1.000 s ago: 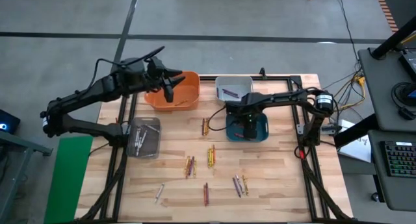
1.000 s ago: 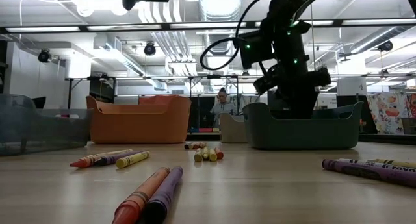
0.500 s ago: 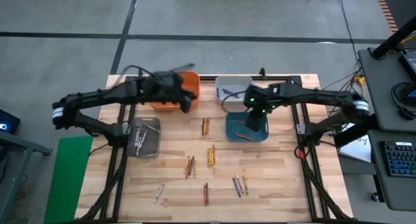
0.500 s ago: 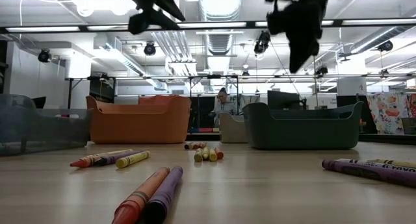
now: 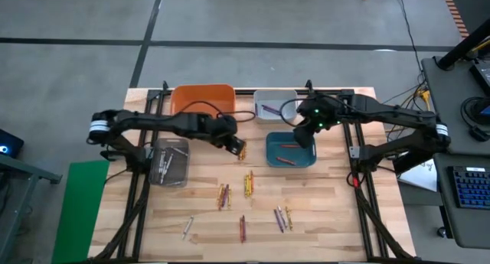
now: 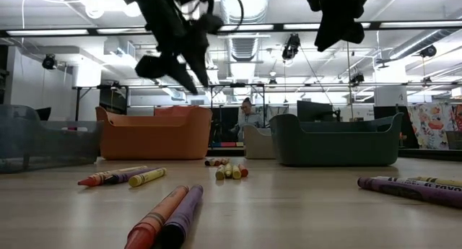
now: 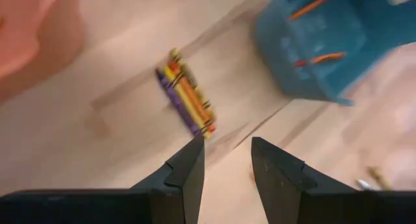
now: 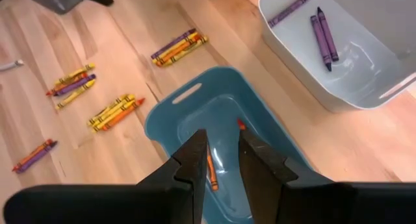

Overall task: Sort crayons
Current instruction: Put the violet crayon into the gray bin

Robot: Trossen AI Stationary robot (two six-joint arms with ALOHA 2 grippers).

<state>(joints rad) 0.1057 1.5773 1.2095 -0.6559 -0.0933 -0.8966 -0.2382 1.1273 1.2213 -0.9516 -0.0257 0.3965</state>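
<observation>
Our left tool (image 5: 233, 144), fingers parted and empty, hangs over a crayon cluster (image 5: 241, 149) on the worktop (image 5: 321, 210), likely lining up a pick; our right tool (image 5: 304, 135), parted and empty, hovers above the blue bin (image 5: 309, 157) holding orange crayons (image 5: 285, 161).

Orange bin (image 7: 32, 36) blurred, cut off; grey bin (image 5: 170, 161) contents unclear.

Upper centre: orange plastic bin (image 5: 203, 97), pale grey bin (image 5: 285, 101), teal bin (image 5: 307, 151); yellow, orange, purple wax crayons (image 5: 248, 183) on the pale striped wood bench (image 5: 321, 210).
</observation>
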